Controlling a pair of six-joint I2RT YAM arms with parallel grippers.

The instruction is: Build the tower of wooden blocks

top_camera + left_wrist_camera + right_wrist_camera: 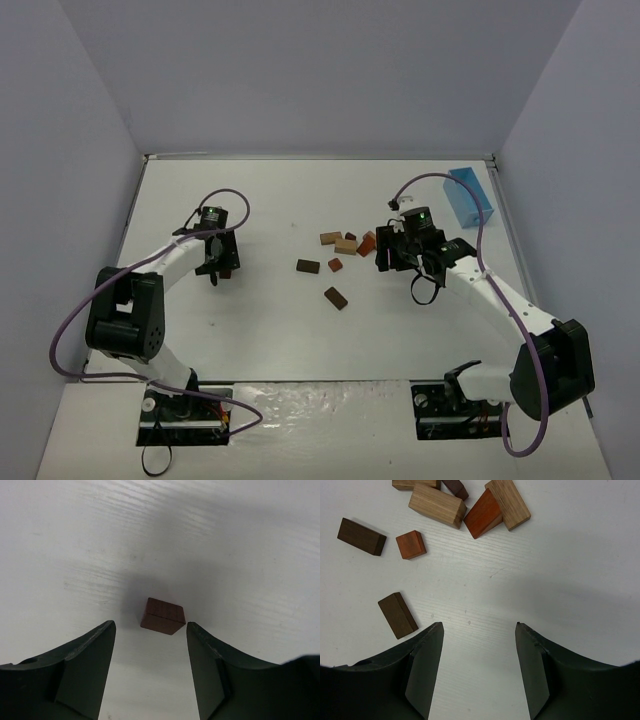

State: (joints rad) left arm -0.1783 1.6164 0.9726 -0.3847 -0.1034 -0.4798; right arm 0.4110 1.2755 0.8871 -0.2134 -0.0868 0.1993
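Note:
No stacked tower shows in any view. Several wood blocks lie loose mid-table: a tan cuboid [346, 245], a reddish wedge [367, 244], a red cube [335, 265] and dark brown cuboids [308, 266] [336, 298]. The right wrist view shows the red cube [411, 544], the wedge [483, 516], a tan cuboid [437, 505] and a dark cuboid [397, 615]. My right gripper [388, 258] [479, 625] is open and empty, just right of the pile. My left gripper [217, 268] [150, 623] is open over a lone reddish-brown block [162, 616] lying on the table just ahead of its fingertips.
A light blue box [470, 197] stands at the back right by the wall. The white table [270, 330] is walled on the left, back and right.

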